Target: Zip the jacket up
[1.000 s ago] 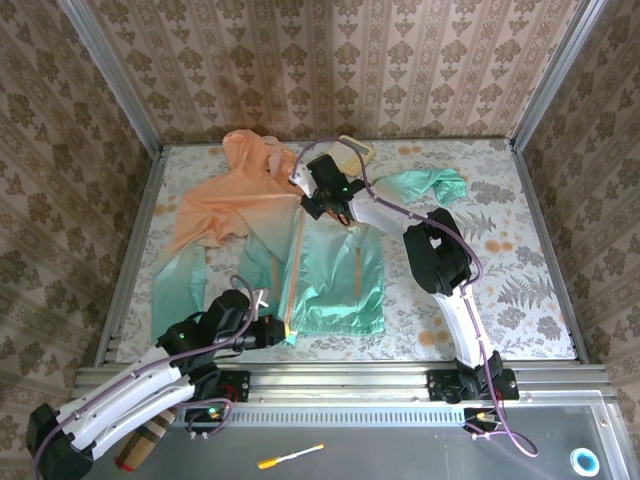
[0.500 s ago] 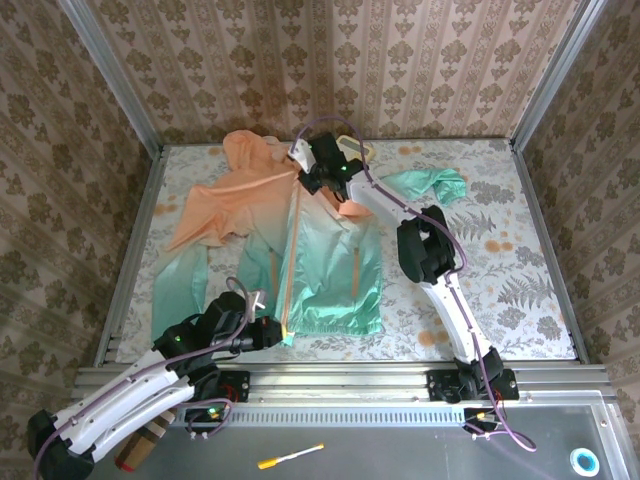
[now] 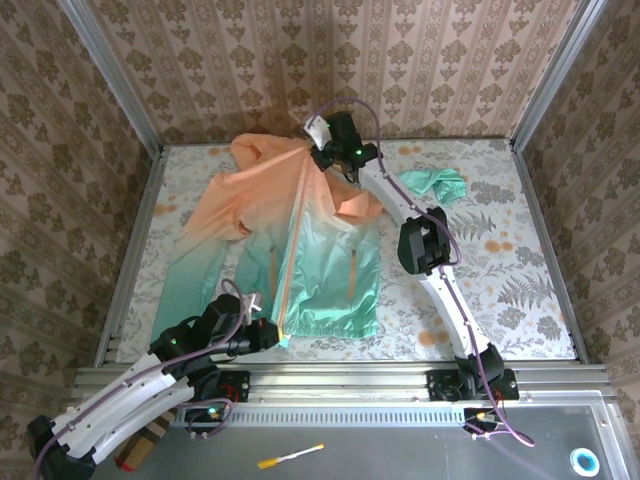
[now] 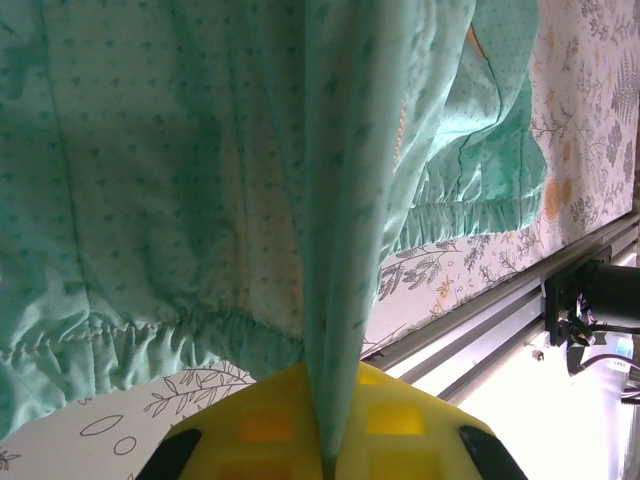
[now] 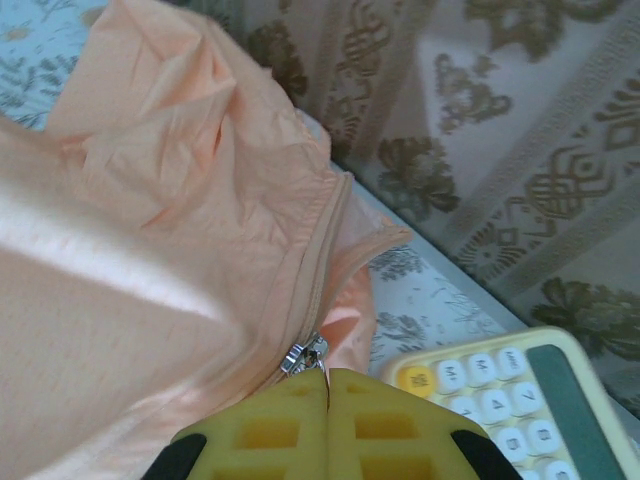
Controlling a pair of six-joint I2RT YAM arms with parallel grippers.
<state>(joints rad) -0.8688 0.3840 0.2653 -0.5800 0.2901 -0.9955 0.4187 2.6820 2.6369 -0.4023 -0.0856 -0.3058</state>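
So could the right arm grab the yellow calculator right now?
Probably not yet: the right gripper is shut on the zipper pull of the jacket, though the calculator lies right beside it, uncovered.

The jacket (image 3: 330, 260) lies spread on the table (image 3: 500, 280), its hood toward the far wall and its hem toward my bases. The left sleeve (image 3: 185, 270) lies along its left side. The right sleeve (image 3: 432, 182) reaches out to the right, behind my right arm. My left gripper (image 3: 272, 335) sits at the near hem, at the bottom of the zipper (image 3: 290, 250), with fabric pinched between its pads. My right gripper (image 3: 322, 152) is at the zipper's far end by the collar, closed on the zipper pull (image 5: 305, 355). A calculator (image 5: 500, 400) lies just right of it, near the wall. A pen (image 3: 290, 457) lies on the platform (image 3: 400, 445) before my bases.
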